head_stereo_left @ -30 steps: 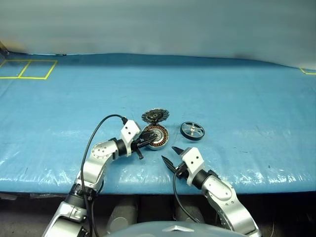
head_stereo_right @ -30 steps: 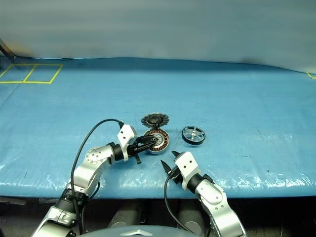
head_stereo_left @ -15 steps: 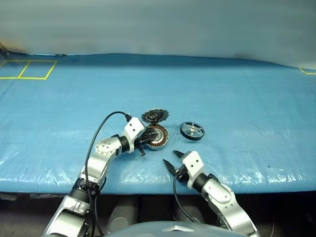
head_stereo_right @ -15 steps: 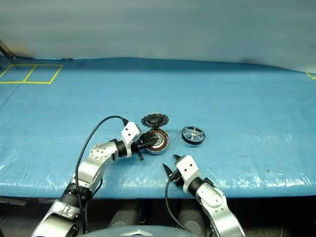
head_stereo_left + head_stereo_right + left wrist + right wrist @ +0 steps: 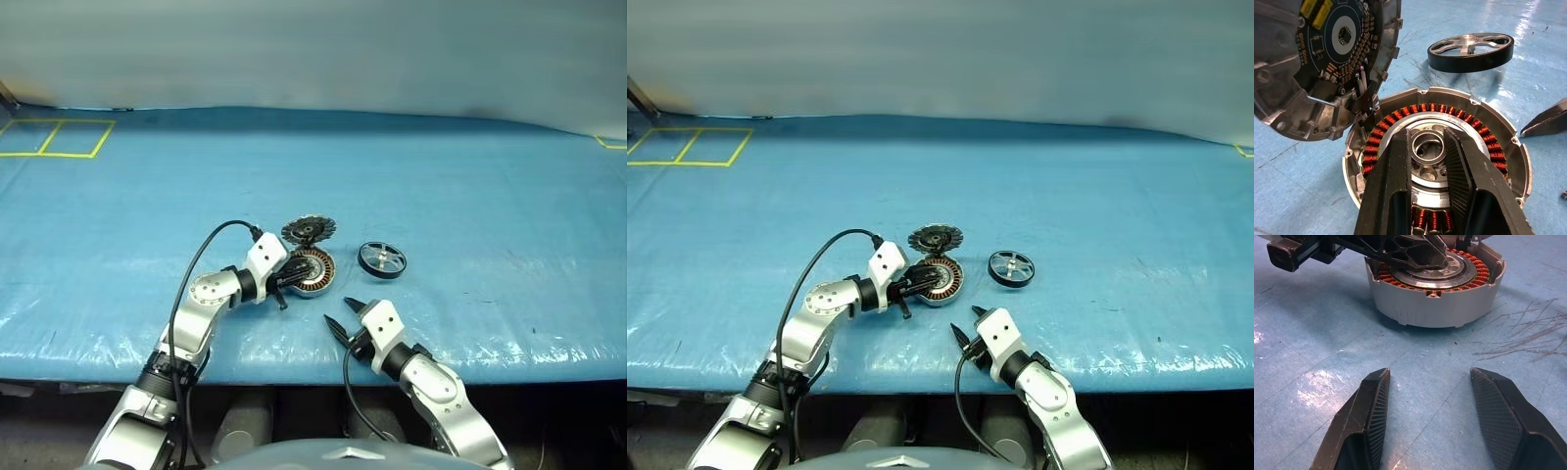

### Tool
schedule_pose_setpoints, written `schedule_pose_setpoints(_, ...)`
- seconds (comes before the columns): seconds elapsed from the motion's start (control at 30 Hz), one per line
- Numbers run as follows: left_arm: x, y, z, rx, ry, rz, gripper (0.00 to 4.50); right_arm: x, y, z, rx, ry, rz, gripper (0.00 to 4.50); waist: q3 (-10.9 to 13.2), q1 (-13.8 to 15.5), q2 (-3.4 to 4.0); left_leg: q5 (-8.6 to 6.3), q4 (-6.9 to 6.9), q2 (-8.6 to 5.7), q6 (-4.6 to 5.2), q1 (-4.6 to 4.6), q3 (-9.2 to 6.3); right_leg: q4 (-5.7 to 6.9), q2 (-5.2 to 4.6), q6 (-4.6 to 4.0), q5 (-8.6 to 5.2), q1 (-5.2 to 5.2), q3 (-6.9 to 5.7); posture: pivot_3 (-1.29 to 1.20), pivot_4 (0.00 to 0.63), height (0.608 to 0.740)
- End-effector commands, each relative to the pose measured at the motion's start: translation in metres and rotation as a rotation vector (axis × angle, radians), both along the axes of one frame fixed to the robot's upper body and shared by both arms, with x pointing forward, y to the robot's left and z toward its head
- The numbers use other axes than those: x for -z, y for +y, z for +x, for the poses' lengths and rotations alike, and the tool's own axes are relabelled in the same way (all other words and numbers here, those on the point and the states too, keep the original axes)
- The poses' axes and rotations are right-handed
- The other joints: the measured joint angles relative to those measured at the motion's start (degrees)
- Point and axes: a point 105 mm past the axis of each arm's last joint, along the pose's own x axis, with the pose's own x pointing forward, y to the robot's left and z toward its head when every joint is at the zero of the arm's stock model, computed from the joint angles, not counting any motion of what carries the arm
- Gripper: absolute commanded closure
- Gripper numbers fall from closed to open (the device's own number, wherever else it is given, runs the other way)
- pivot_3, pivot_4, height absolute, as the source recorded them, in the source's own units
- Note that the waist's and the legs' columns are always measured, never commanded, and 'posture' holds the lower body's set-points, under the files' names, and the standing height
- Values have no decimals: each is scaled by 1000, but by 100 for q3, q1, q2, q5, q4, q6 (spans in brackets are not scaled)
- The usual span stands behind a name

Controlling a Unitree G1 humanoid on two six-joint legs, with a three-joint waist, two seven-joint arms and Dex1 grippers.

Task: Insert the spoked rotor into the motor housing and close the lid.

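Motor housing [image 5: 1449,161] holds copper windings; left fingers [image 5: 1396,186] seemingly clamp its hub, right fingers [image 5: 1374,406] apart.

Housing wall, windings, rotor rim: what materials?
Motor housing: matte pale grey wall, likely cast aluminium. Its windings: glossy orange-red coils, looks like enamelled copper wire. Spoked rotor: matte black rim, maybe coating or rubber; bright machined metal spokes.

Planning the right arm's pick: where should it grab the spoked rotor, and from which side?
Pinch the black rim of the spoked rotor across its width, coming from above. It lies tilted on the blue mat, apart from the motor housing, so its sides are free. The right gripper is open and empty, and sits nearest.
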Motion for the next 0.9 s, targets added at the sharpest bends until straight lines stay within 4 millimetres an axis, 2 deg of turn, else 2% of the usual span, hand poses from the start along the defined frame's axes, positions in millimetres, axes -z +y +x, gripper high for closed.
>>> schedule_pose_setpoints(0.03, -8, -7, -2, 39, -29, -1, 3863, -5, 0, 1, 2, -29, 6, 1748, 0, 0, 0, 0, 0, 0, 0, 0, 0, 0, 0, 0, 0, 0, 0, 0, 150, 740)
schedule_pose_setpoints(0.3, -17, -10, -3, 65, -37, -54, 3863, 2, -2, 1, 1, -29, 7, 1748, 0, -3, 0, 0, 0, 0, 0, -2, 0, 0, 0, 0, 0, 3, 0, 0, 150, 740)
schedule_pose_setpoints(0.9, -10, -6, 0, 39, -31, -10, 3863, 9, -4, -1, -1, -23, -1, 1748, 0, -6, 0, 0, 0, 0, 0, 1, 0, 0, 1, 0, 0, 3, 0, 0, 150, 740)
